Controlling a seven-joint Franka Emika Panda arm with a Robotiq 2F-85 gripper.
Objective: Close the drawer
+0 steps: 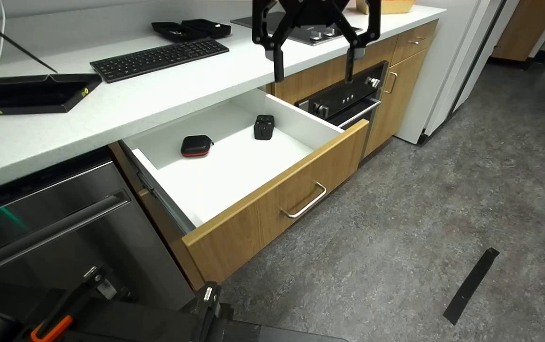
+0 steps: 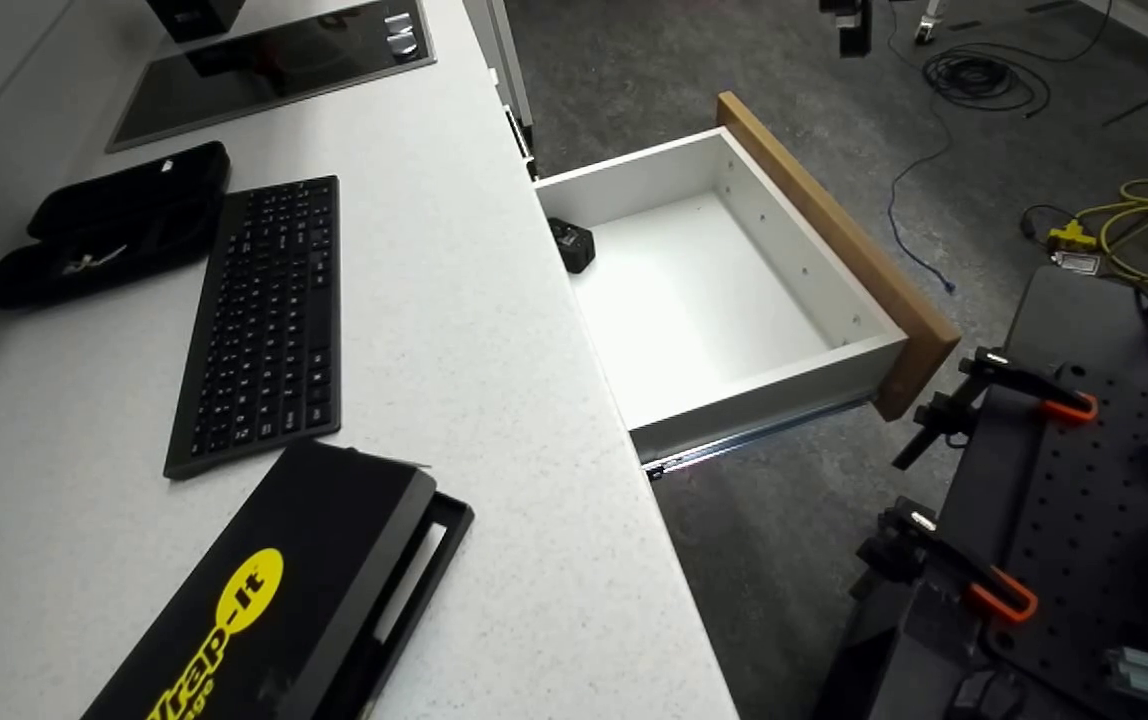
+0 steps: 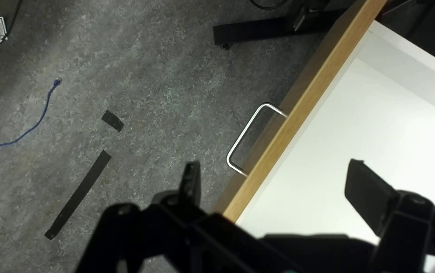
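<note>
The drawer (image 1: 249, 225) is pulled well out from under the white counter, with an oak front and white interior. It also shows in an exterior view (image 2: 834, 225) and the wrist view (image 3: 304, 102). Its silver bar handle (image 1: 306, 203) is on the outer face and shows in the wrist view (image 3: 241, 135). My gripper (image 1: 314, 71) is open and empty, above the drawer and apart from it. In the wrist view the open fingers (image 3: 273, 167) appear either side of the drawer's front edge. Only a small dark part of the gripper shows in an exterior view (image 2: 849, 28).
A black-and-red case (image 1: 197, 146) and a black cube (image 1: 264, 127) lie inside the drawer. The oven front (image 1: 343, 99) is beside it. A keyboard (image 1: 158, 59) and black box (image 2: 264, 590) sit on the counter. A black platform with orange clamps (image 2: 1004, 595) stands near the drawer's corner.
</note>
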